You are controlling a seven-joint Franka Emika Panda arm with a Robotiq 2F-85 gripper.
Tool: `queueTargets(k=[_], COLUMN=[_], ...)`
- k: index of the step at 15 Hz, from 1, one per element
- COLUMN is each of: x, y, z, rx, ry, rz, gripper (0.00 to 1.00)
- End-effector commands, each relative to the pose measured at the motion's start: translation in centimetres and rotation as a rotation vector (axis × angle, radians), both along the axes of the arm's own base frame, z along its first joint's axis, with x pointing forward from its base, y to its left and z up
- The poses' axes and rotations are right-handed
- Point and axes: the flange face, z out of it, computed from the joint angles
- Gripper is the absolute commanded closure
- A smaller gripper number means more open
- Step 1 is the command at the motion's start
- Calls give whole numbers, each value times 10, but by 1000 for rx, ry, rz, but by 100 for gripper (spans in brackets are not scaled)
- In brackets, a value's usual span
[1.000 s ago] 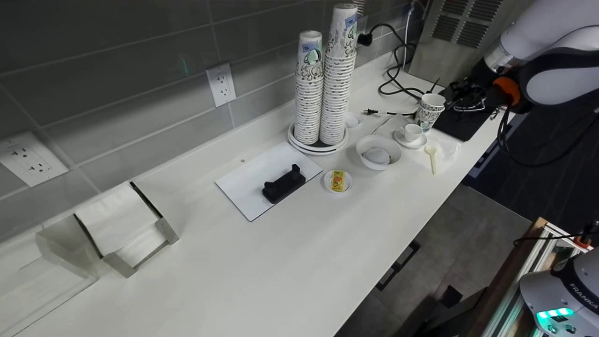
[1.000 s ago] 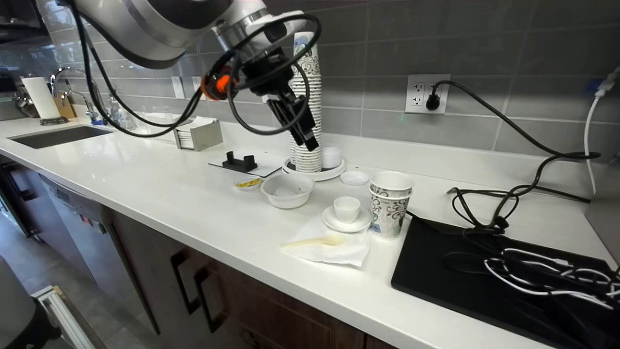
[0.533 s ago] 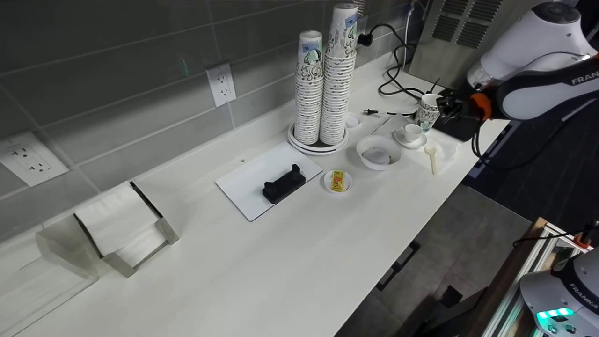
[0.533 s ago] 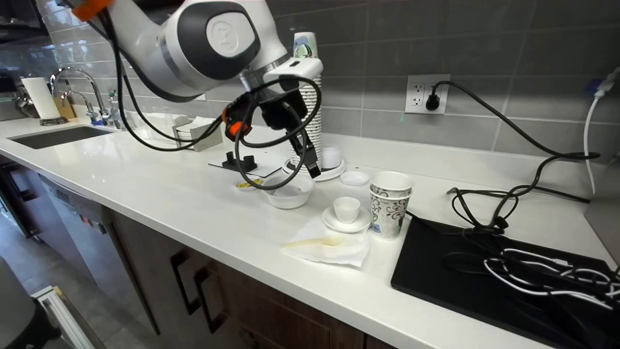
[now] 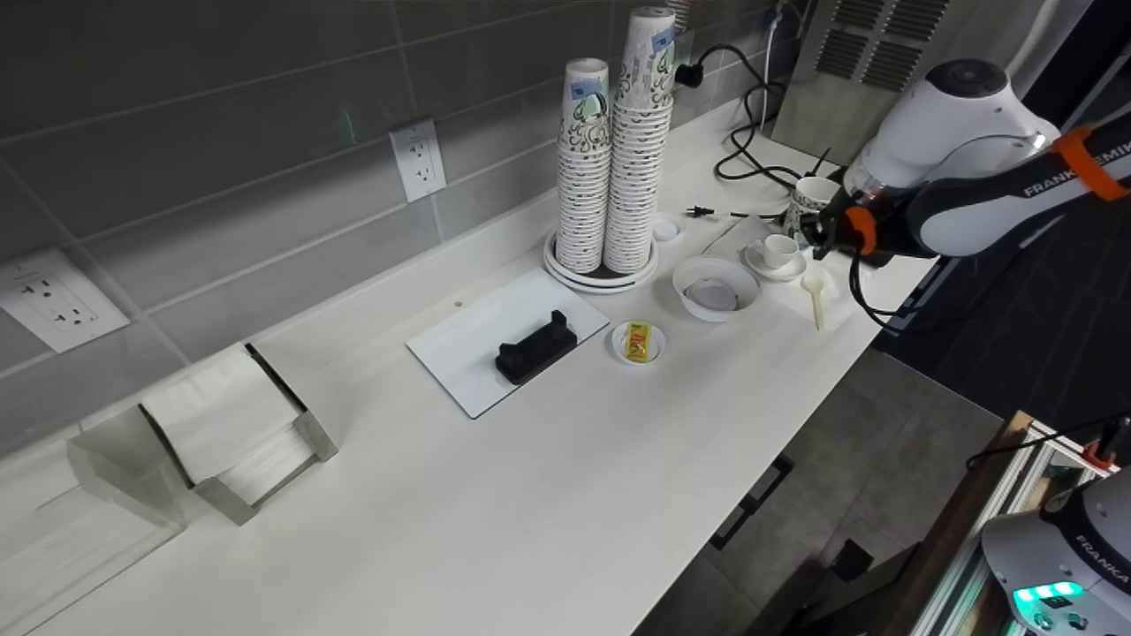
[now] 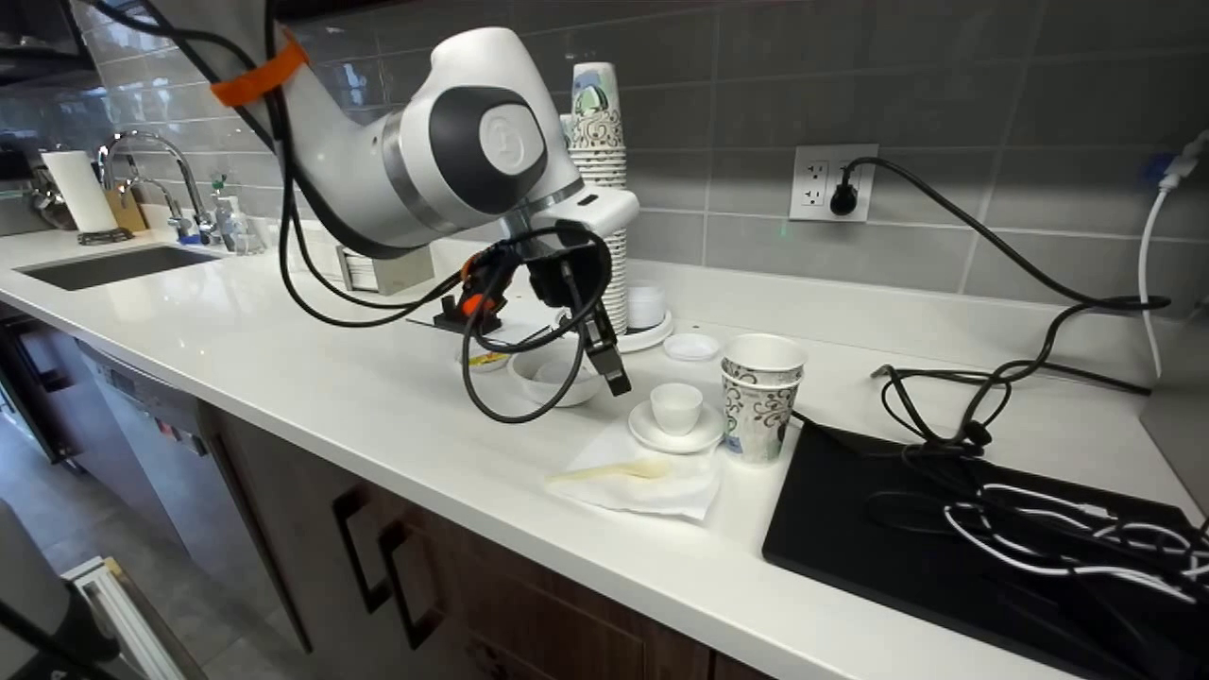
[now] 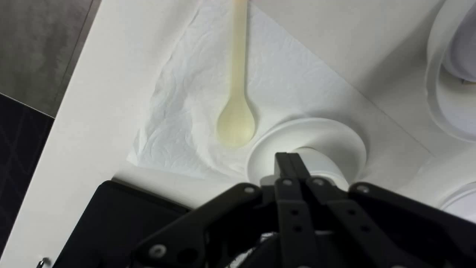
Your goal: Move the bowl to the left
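Observation:
The white bowl [image 5: 740,276] stands upright on the counter in both exterior views, with a pale rounded thing inside it. A black cable loop partly covers the bowl [image 6: 540,387] in an exterior view. At the right edge of the wrist view only part of the bowl [image 7: 435,85] shows. My gripper [image 7: 289,154] is shut, its fingertips pressed together with nothing between them. It hangs above the counter beside the bowl, apart from it. In the wrist view the fingertips overlap the white cup and saucer; whether they touch these I cannot tell.
Close by are the white cup [image 6: 676,408] on its saucer [image 6: 652,433], stacked paper cups [image 6: 760,406], and a pale spoon [image 7: 236,123] on a napkin [image 7: 178,149]. A small dish [image 5: 658,353] with a yellow packet and tall cup stacks [image 5: 579,203] flank the bowl.
My gripper has come down towards the counter, moving left in an exterior view, and its fingers have come together. The bowl has not moved.

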Motion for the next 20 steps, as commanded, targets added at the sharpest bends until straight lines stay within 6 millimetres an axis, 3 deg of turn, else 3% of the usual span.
queueTargets(k=[1, 7, 11, 20], x=[3, 6, 12, 24], y=[0, -1, 2, -1], z=[-3, -4, -28, -50], rx=[1, 0, 48, 73], ry=[3, 1, 30, 11], rz=[-4, -7, -5, -15], gripper=[99, 100, 100, 100])
